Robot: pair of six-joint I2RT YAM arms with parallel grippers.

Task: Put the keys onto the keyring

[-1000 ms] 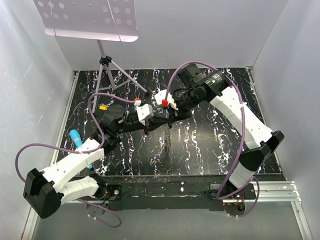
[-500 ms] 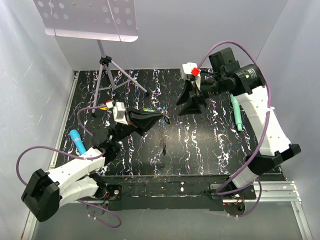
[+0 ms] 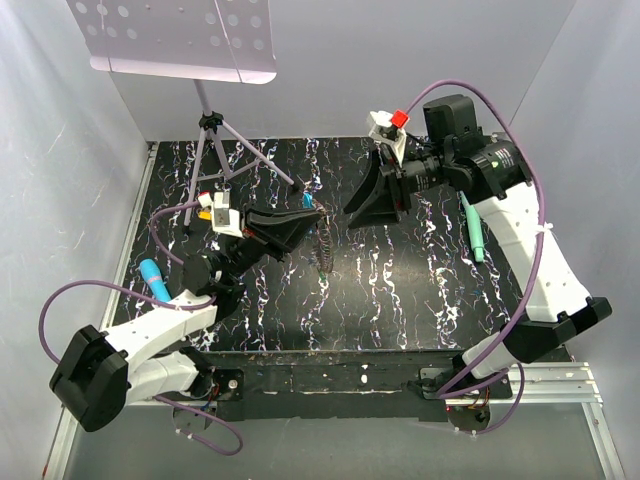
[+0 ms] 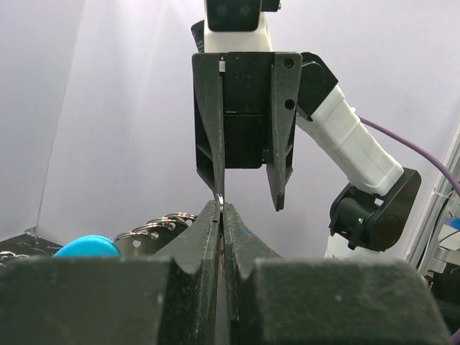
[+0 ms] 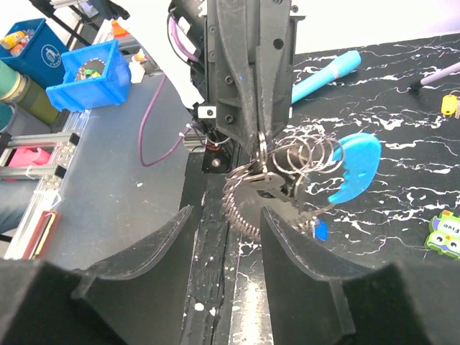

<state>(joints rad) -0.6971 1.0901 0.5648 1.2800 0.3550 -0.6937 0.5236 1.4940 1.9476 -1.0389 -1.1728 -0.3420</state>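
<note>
Keyring pinched in the left gripper, with the right gripper open before it.
The left gripper's jaws are pressed together on the keyring, whose grey chain and bright blue clip hang above the black marbled tabletop. The right gripper faces the keyring, its jaws apart and holding nothing. A small blue key shows just under the keyring. Well apart from the keyring, a green piece bears lettering that seems to read "Five".

The bright green lumpy flat figure in the right wrist view bears small dark letters, seemingly "Five" — the last one unsure. The blue plastic bin at upper left carries a round white emblem — print too small to read
</note>
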